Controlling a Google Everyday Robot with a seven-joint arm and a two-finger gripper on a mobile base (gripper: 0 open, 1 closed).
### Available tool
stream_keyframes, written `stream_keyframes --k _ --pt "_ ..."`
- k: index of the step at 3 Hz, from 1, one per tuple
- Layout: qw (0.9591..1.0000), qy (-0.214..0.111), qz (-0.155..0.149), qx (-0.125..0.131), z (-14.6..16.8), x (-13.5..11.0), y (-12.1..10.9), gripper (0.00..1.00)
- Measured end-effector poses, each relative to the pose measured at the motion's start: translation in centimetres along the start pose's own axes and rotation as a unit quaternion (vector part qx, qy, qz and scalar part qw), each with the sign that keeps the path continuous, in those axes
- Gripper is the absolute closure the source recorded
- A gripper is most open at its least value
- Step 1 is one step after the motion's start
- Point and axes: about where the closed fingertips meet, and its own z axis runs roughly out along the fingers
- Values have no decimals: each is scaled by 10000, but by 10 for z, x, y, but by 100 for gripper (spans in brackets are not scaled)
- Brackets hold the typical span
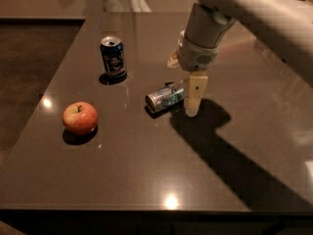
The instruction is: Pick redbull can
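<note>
The redbull can (165, 97) lies on its side mid-worktop (146, 180), shiny end toward the camera. The tool (193, 98) hangs at its right end, seemingly touching it; it is wide open. A dark blue can (113, 57) stands upright behind, and an apple (79, 117) sits to the left.

No lettering is legible: the dark blue can (113, 57), far left, shows only a white emblem, the lying redbull can (165, 97) just pale panels. The gripper (193, 106) hangs at its right end.
</note>
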Motion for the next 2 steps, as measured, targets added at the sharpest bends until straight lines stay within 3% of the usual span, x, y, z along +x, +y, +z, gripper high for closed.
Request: stream_keyframes --k 1,2 --pt "9996 81 -178 -184 19 -11 4 18" --pt "9988 254 -301 -289 26 -19 8 42"
